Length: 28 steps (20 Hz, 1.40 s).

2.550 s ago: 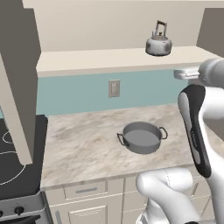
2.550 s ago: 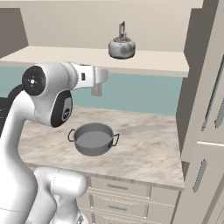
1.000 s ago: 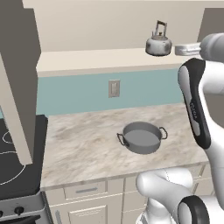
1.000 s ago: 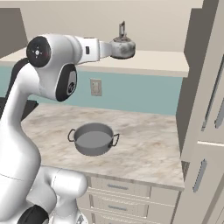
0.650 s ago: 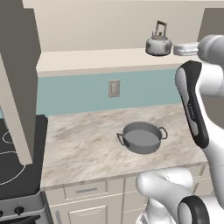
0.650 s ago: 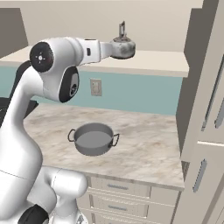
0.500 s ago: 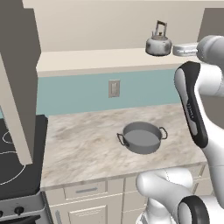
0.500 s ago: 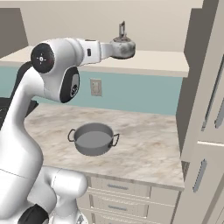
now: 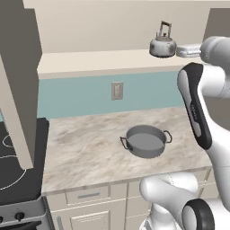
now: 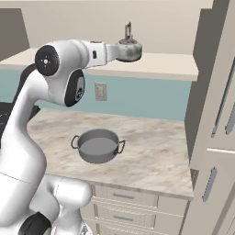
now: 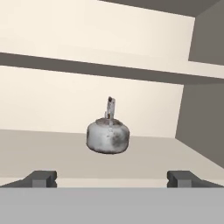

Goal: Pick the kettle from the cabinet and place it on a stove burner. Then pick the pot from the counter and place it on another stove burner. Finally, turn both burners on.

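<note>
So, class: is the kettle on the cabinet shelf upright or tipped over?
Upright: the kettle sits flat on the shelf, handle pointing straight up.

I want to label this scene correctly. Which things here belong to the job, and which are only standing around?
Belong to the job:
- kettle on the cabinet shelf
- pot on the counter
- stove burners on the black cooktop
- gripper, open, facing the kettle

Only standing around:
- wall socket
- drawers under the counter
- tall cabinet doors

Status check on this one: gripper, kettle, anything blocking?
Gripper open, level with the shelf, short of the kettle. Kettle upright on the cabinet shelf, untouched. Nothing between them.
</note>
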Motion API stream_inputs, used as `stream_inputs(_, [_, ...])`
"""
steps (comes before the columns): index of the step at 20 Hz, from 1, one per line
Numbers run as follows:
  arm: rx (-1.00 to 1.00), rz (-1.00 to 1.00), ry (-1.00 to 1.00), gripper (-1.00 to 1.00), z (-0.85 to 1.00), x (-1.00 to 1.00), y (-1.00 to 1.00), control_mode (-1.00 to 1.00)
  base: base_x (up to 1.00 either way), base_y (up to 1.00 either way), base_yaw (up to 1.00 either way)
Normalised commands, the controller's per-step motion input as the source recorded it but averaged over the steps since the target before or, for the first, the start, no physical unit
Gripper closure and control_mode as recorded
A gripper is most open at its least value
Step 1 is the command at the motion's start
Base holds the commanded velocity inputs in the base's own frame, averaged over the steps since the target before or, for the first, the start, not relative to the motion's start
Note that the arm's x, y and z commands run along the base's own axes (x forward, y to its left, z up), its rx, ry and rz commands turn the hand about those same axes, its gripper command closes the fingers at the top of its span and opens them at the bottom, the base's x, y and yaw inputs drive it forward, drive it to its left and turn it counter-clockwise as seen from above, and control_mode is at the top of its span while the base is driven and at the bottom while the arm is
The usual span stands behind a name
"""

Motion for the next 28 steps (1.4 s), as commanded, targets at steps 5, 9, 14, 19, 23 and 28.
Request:
stream_inputs(5, [0.00,0.00,0.00,-1.00,0.00,0.21,0.00,-1.00,0.00,0.00,0.00])
stream_inputs(9, [0.00,0.00,0.00,-1.00,0.00,0.35,0.00,-1.00,0.00,0.00,0.00])
stream_inputs(14, [0.00,0.00,0.00,-1.00,0.00,0.45,-0.01,-1.00,0.00,0.00,0.00])
stream_inputs(19, [0.00,0.00,0.00,-1.00,0.00,0.44,0.00,-1.00,0.00,0.00,0.00])
stream_inputs(23, [0.00,0.00,0.00,-1.00,0.00,0.46,-0.11,-1.00,0.00,0.00,0.00])
stream_inputs(28, [0.00,0.00,0.00,-1.00,0.00,0.39,-0.17,-1.00,0.00,0.00,0.00])
